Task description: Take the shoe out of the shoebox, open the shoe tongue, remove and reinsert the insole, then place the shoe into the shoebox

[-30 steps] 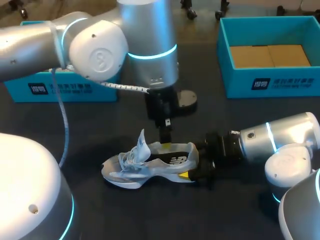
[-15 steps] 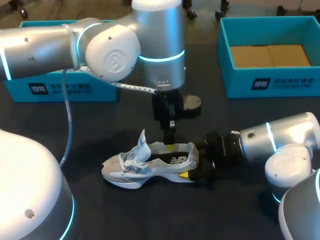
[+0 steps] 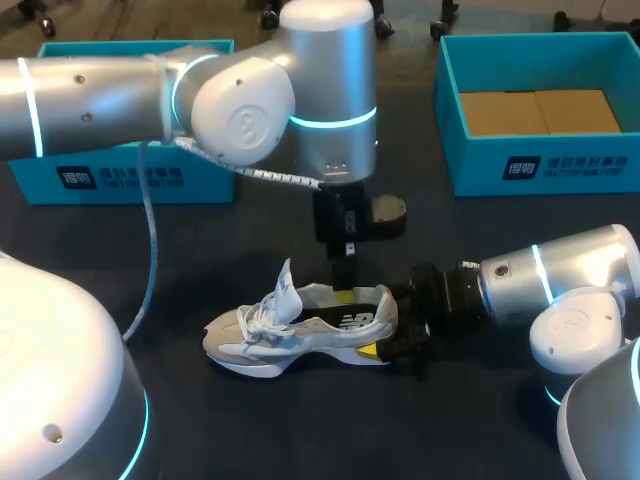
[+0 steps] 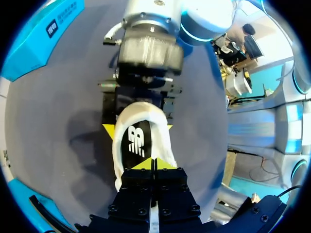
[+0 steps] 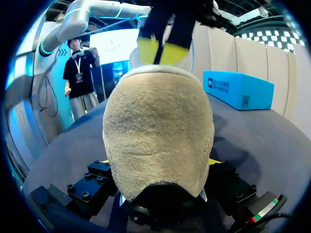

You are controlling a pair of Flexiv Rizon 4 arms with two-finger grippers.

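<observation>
A white shoe (image 3: 290, 335) stands upright on the dark table (image 3: 300, 430), outside both blue shoeboxes, toe towards my left. Its black insole (image 4: 138, 141) lies inside. The right gripper (image 3: 388, 338) clasps the heel from both sides. The left gripper (image 4: 154, 163) hangs over the shoe's opening, yellow tips pressed together; whether they pinch anything is unclear. One shoebox (image 3: 540, 160) sits far right, another (image 3: 120, 180) far left.
</observation>
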